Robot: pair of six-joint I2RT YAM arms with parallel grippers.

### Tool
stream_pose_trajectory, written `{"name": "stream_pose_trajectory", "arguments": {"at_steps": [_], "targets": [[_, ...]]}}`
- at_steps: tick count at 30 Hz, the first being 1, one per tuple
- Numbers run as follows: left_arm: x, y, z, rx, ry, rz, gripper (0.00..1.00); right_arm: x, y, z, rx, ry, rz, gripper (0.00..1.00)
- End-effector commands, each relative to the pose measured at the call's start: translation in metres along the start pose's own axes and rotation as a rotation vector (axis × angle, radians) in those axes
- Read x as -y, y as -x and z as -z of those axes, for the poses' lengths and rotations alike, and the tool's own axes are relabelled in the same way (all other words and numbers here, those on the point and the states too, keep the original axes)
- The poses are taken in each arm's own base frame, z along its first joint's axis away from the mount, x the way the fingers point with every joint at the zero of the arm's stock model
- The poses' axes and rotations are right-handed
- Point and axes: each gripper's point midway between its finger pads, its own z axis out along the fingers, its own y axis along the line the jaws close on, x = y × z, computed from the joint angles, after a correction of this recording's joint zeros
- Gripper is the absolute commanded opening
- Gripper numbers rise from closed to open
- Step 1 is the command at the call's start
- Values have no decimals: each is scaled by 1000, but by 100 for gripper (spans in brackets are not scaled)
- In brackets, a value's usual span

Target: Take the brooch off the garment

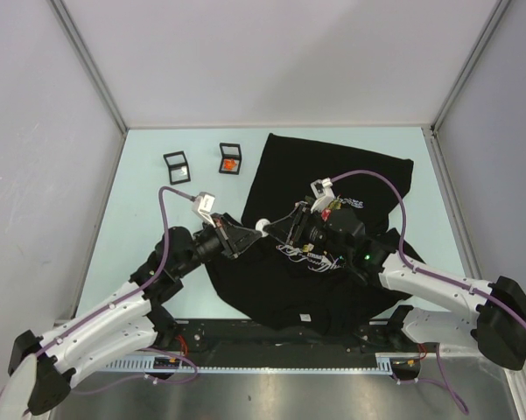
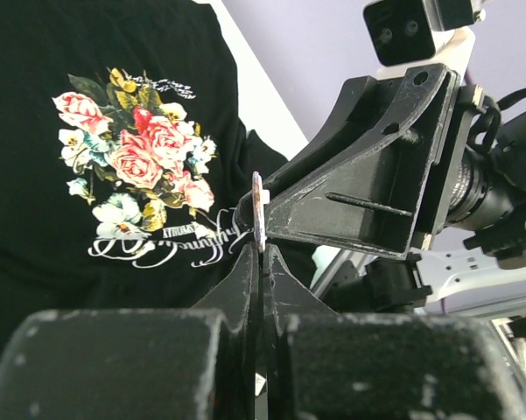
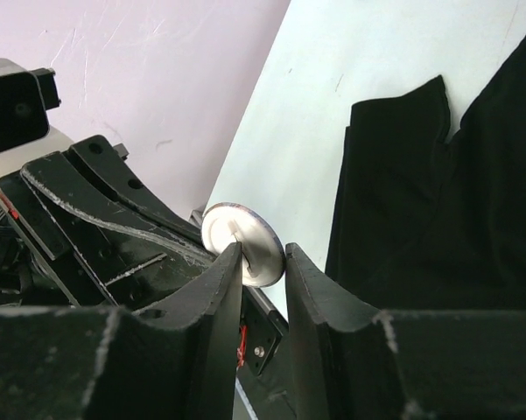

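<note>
**Caller:** Two tools meet tip to tip, yes? Where?

**Describer:** Over the left edge of the garment (image 1: pixel 333 166), a black T-shirt spread on the pale bench (image 1: pixel 140 175).

**Caller:** And the brooch?

**Describer:** The brooch (image 3: pixel 236 229) is a flat, round silver disc, held up above the fabric. The left tool (image 2: pixel 261 255) pinches it edge-on, fingers pressed together on it.

**Caller:** The other one?

**Describer:** The right tool (image 3: pixel 263 262) has its fingers partly spread, with a gap between them, at the disc's lower rim. I cannot tell whether they touch it. The shirt's rose print (image 2: pixel 136 162) lies face up beyond.
</note>
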Motion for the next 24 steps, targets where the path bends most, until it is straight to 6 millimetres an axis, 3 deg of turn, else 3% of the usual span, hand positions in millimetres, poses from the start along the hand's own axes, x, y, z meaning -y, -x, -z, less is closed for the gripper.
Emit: {"name": "stream_pose_trajectory", "arguments": {"at_steps": [1, 9, 13, 20, 24], "targets": [[38, 24, 4, 58, -110, -60, 0, -1, 12, -3, 44, -32, -24, 27], [38, 25, 4, 67, -92, -35, 0, 4, 24, 2, 131, -98, -52, 26], [28, 26, 3, 67, -28, -27, 0, -3, 28, 9, 155, -90, -38, 37], [-8, 24, 0, 29, 186, -60, 0, -7, 32, 41, 157, -79, 24, 55], [-40, 26, -3, -22, 357, -152, 0, 7, 46, 64, 185, -135, 116, 61]]}}
